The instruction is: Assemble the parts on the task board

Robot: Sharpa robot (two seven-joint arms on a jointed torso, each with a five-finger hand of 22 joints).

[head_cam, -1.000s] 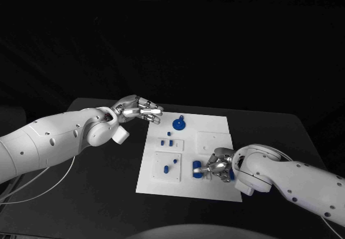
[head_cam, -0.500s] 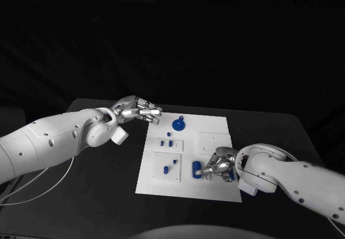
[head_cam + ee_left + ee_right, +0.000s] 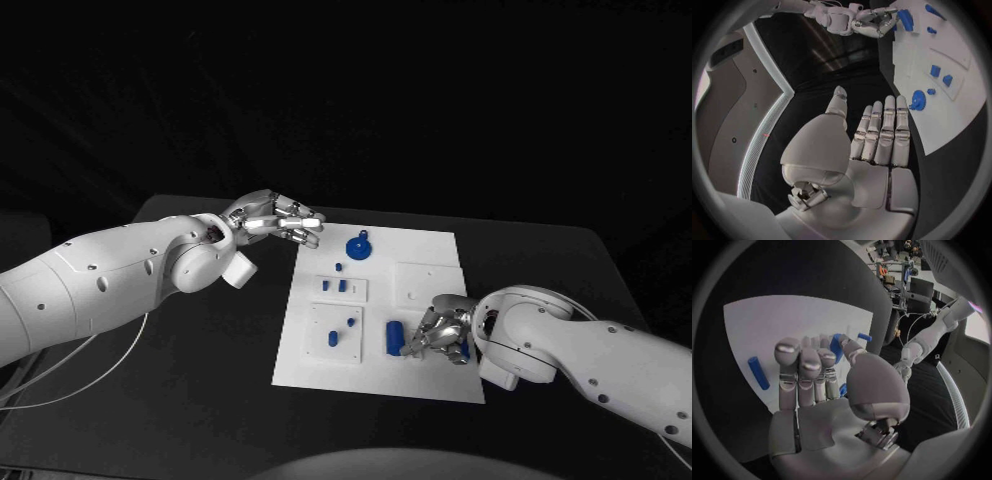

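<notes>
White task board, blue parts on it

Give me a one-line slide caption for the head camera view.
Right hand works beside a blue bar at the white task board's near edge; left hand hovers at its far corner.

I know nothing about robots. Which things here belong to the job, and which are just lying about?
Part of the job:
- white task board
- round blue part
- blue cylinder
- small blue parts
- right hand, over the board
- left hand, at the board's corner

Just there:
- black table
- white cables
</notes>
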